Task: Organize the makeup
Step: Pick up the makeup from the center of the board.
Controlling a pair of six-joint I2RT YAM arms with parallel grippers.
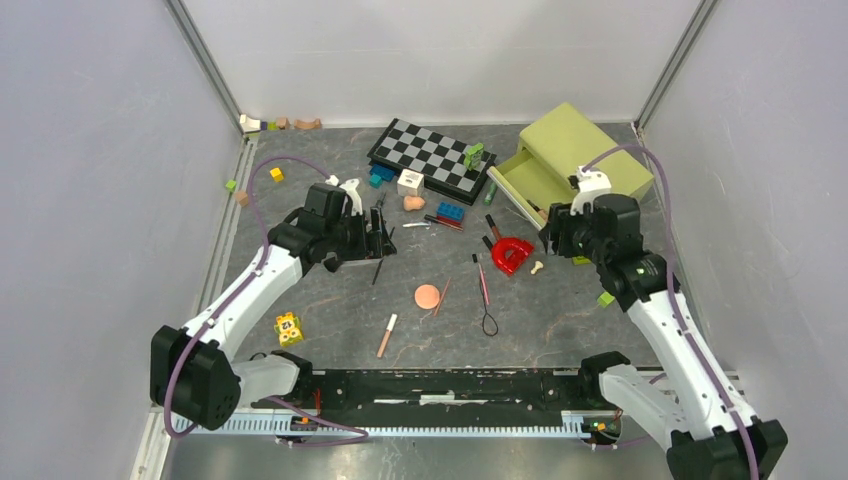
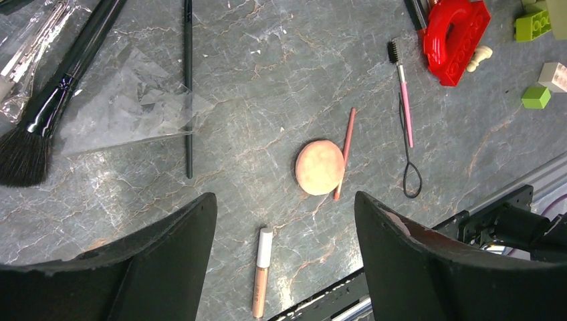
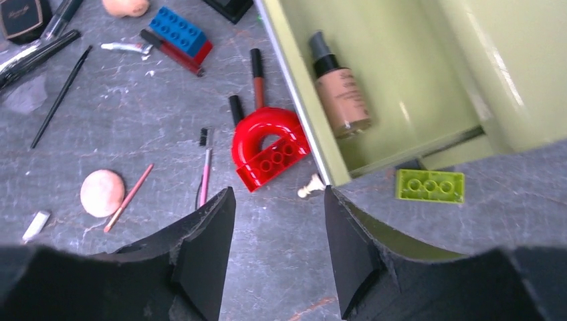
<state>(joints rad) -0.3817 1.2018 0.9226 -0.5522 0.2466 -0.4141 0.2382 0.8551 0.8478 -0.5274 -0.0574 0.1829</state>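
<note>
The makeup lies scattered on the dark stone table. A round peach puff (image 1: 427, 296) (image 2: 320, 167) lies mid-table with a thin pink pencil (image 2: 344, 152) against it. Nearby are a pink spoolie brush (image 2: 404, 93) and a white-capped tan tube (image 2: 262, 271). A big black brush (image 2: 47, 107) and a thin brush (image 2: 188, 87) lie by clear plastic wrap. A tan bottle (image 3: 339, 87) lies inside the open green drawer (image 3: 401, 60). My left gripper (image 1: 375, 235) (image 2: 285, 200) hovers open above the thin brush. My right gripper (image 1: 555, 230) (image 3: 279, 194) is open and empty beside the drawer's front corner.
A red horseshoe piece (image 3: 269, 148) sits against the drawer, with a green brick (image 3: 429, 185) and a small chess pawn (image 3: 311, 187) close by. A checkerboard (image 1: 432, 155), toy bricks (image 3: 177, 30) and a dark compact (image 3: 23, 17) lie farther back.
</note>
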